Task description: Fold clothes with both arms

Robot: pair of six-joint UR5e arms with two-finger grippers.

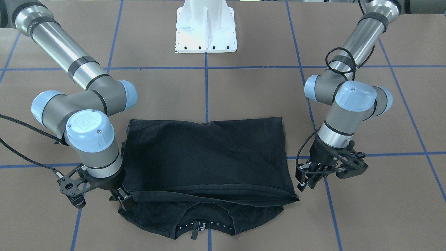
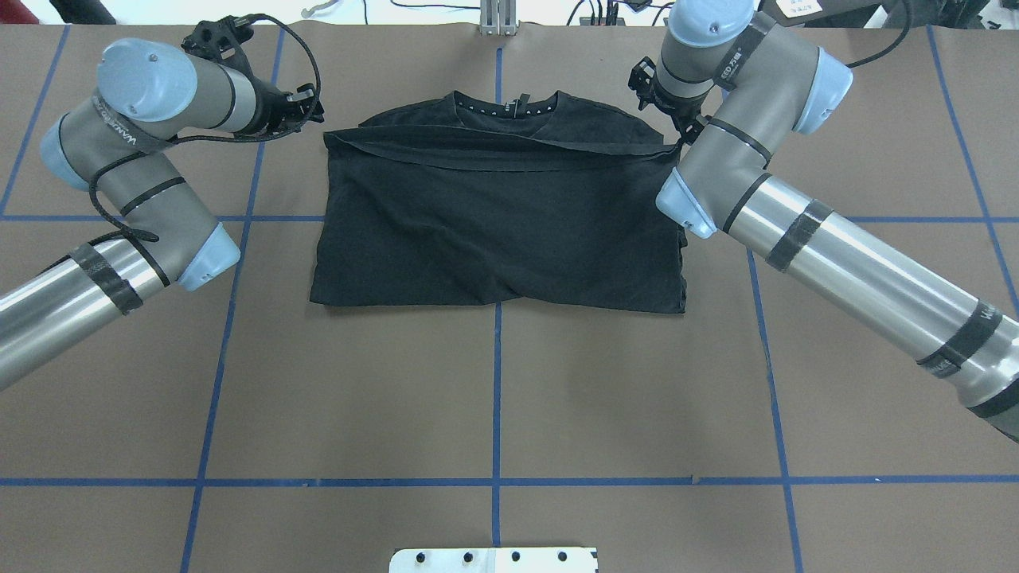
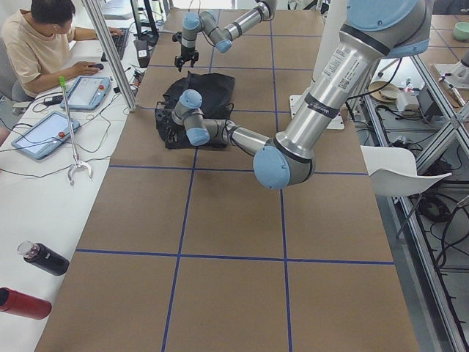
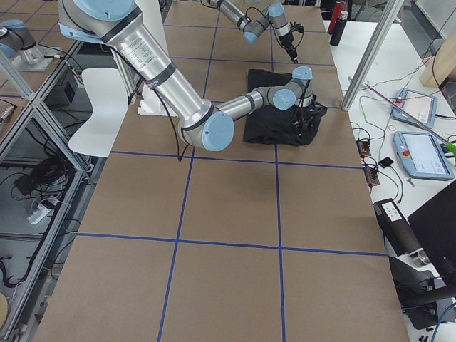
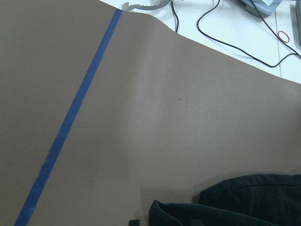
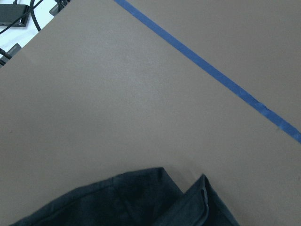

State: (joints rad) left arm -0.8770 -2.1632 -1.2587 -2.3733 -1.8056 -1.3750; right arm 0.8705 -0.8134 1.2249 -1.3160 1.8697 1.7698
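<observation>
Here, the brown paper-covered worktop with its blue tape grid (image 2: 493,382) carries everything. Both silver-grey arms with light blue joint caps, the left arm (image 2: 143,199) and the right arm (image 2: 836,231), reach to its far side.

Between the two tools lies the black short-sleeved T-shirt (image 2: 493,215), flat on the worktop. It is doubled across its width with the plain black side up. The hem edge lies just short of the round collar (image 1: 205,226), so no front print shows, only soft creases.

The left tool (image 1: 305,183) hangs just beside one end of that hem edge and is not touching the cloth. In its wrist view two dark tips at the lower edge seem to stand apart, so I judge the jaws part open and empty.

The right tool (image 1: 123,200) sits at the other end, just above the shirt's corner. You cannot tell from these views whether its jaws pinch the cloth.

I judge the tools are at these two corners because a hem is carried over by its ends, which keeps the edge straight.

A small neck label (image 1: 195,228) sits at the collar's middle, about midway between the tools.
</observation>
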